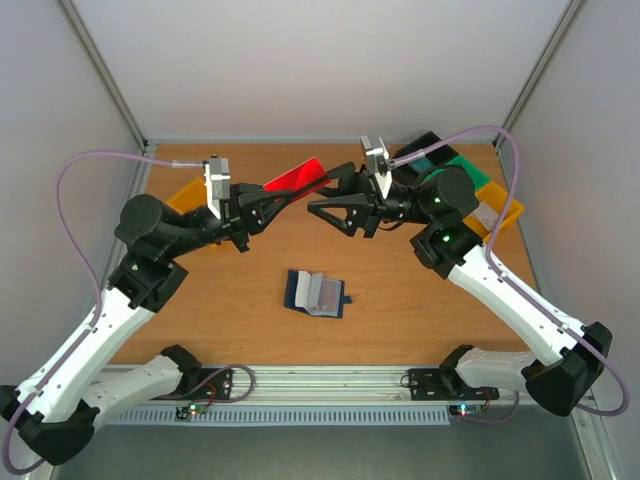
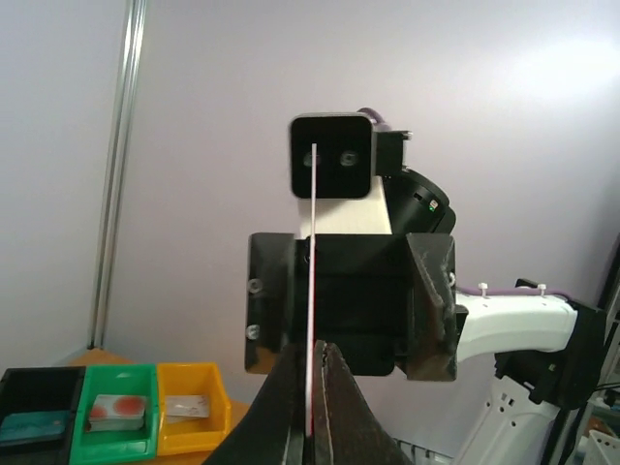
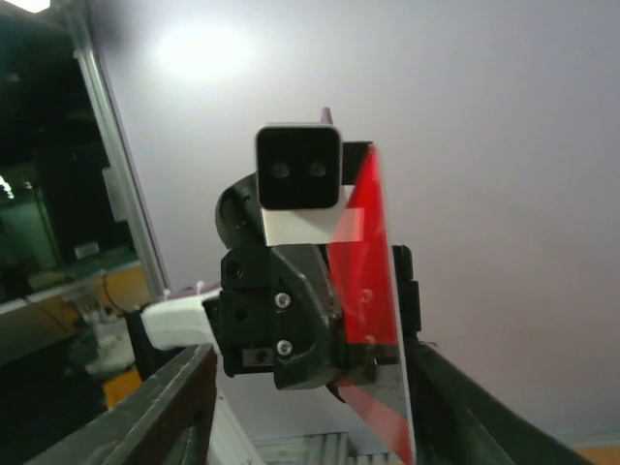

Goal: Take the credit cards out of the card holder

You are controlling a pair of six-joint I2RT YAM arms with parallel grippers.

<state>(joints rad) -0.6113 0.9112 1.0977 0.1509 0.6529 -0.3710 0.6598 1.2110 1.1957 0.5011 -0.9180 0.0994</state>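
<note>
Nearest the arm bases: one small navy-blue folding card holder point(image 1: 316, 293), lying open and flat on the brown wood-grain table point(image 1: 230, 300), pale grey-blue pockets facing up, little closing tab poking out on the right. Can't tell about any contents in those pockets. Further back and up in the air, well clear of the table: exactly one thin, flat, glossy red plastic credit card point(image 1: 296, 180), pinched at one end by the left gripper point(image 1: 274, 197), black fingers clamped tight on it. Seen edge-on from the left wrist camera, so just a skinny line there. Nose to nose with that, the right gripper point(image 1: 318, 197), jaws spread wide and aimed at the card's free end, no contact visible. Two black-and-white arms point(image 1: 90, 340) in total, one purple cable point(image 1: 75, 165) looping off each. Right at the back, four hard plastic bins: a black bin point(image 1: 425, 143), a green bin point(image 1: 468, 168) and a yellow bin point(image 1: 505, 215) in a row at the far right corner, plus a second yellow bin point(image 1: 185, 197) at far left, mostly hidden behind the left arm.
</note>
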